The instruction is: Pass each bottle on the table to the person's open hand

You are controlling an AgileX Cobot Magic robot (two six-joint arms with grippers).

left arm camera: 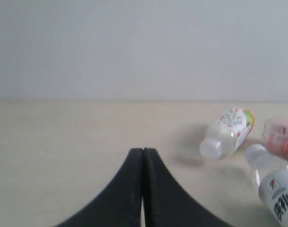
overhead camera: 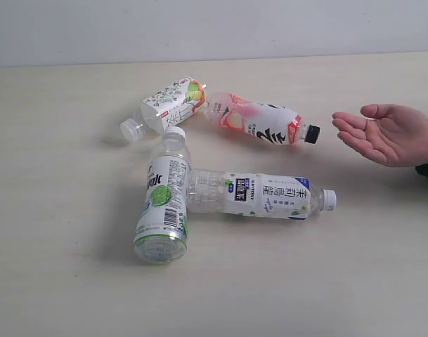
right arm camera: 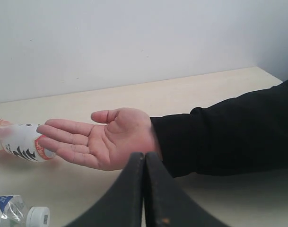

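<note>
At my left wrist the black claw is clenched, empty; the right claw too, facing the bare open hand. Clear plastic, lying sideways on the pale wood-grain table: green-label bottle touching white-blue bottle; pink bottle base-to-base with patterned bottle.

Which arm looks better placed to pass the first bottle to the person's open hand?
Probably right. The shut black right gripper faces the bare open hand, and the clear pink-labelled, black-capped plastic bottle lies nearest that hand. The left gripper sees mostly farther bottles.
</note>
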